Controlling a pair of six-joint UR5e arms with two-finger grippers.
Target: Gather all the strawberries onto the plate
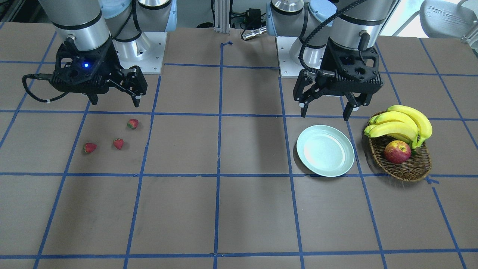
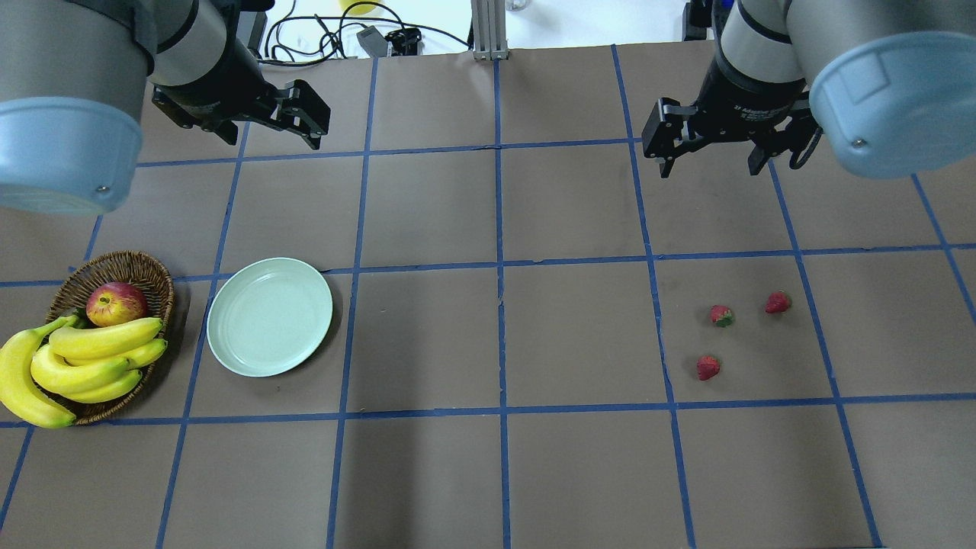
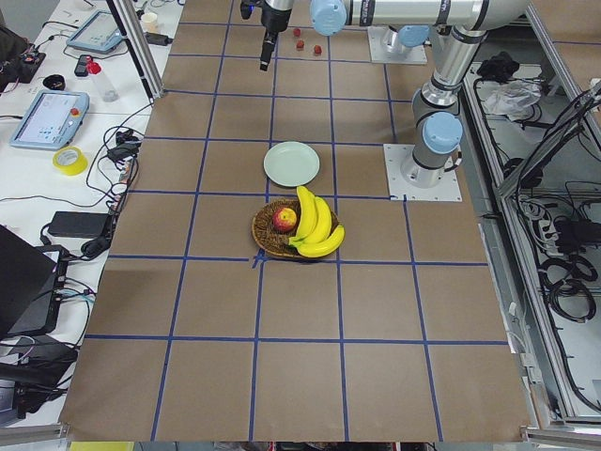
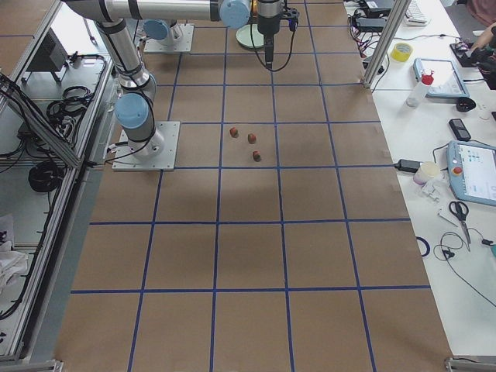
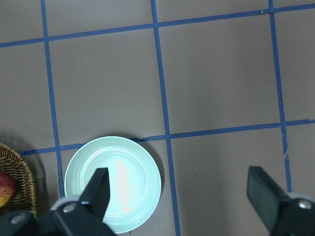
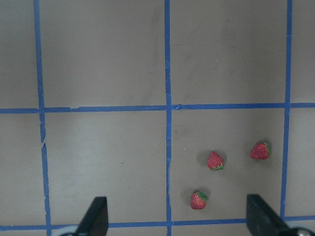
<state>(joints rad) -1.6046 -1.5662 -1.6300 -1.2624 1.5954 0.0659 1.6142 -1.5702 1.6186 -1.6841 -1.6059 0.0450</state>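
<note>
Strawberries [image 2: 721, 316]: all three loose on the table [image 2: 579, 473], none on the plate [image 2: 269, 316] yet.
Lying in a small cluster on the right side, near one another but not touching, well apart from the bare mint plate far over on the left. Reads as the opening step: nothing picked. Right gripper [image 2: 709, 168] hovering behind the cluster, claw released and holding nothing; left gripper [image 2: 271, 141] likewise spread wide, above the table behind the plate. Next, probably: lower the right claw over one berry, pinch gently, carry across, with a long reach to the plate. Hard to tell at this size which way the caps point. Only blue tape lines [image 2: 499, 335] between berries and plate. Just beside the plate, a wicker basket [image 2: 114, 259] with bananas [image 2: 91, 358] and an apple [image 2: 116, 303], also red, not to be grabbed.
</note>
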